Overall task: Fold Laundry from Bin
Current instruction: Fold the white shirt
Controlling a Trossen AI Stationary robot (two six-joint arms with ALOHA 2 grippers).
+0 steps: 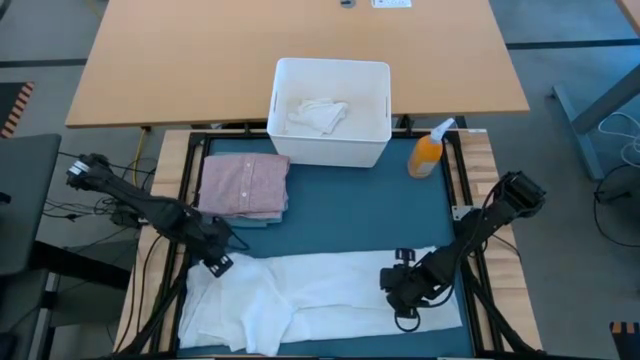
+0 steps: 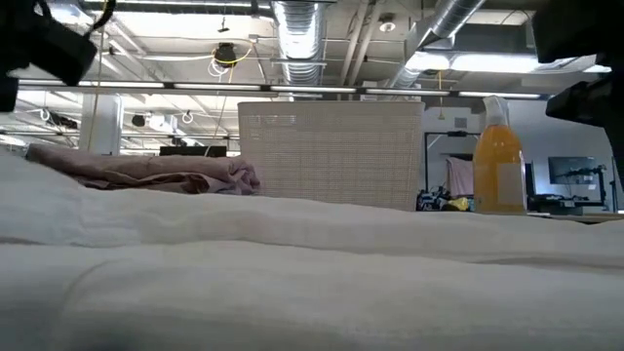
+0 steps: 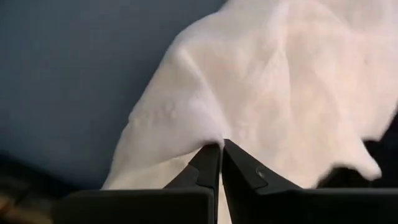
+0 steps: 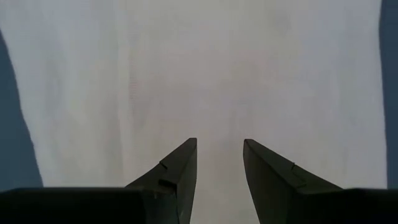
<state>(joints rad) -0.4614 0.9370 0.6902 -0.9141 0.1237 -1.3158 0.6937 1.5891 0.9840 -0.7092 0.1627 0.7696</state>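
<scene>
1. Across the near half of the blue mat we see a long white cloth spread flat, rumpled and bunched at its left end.
2. At the far edge of the mat stands the white bin, and we can see one crumpled white piece lying inside it.
3. Left of the bin, on the mat, we find the pink shirt folded into a neat rectangle, apart from the white cloth.
4. Over the left end of the white cloth, our left gripper is clenched, its tips pinching a bit of the cloth lifted well above the mat.
5. Over the right part of the same cloth, our right gripper hangs with its fingers parted, nothing between them, only cloth beneath.
6. Just right of the bin stands an orange spray bottle, upright.
</scene>
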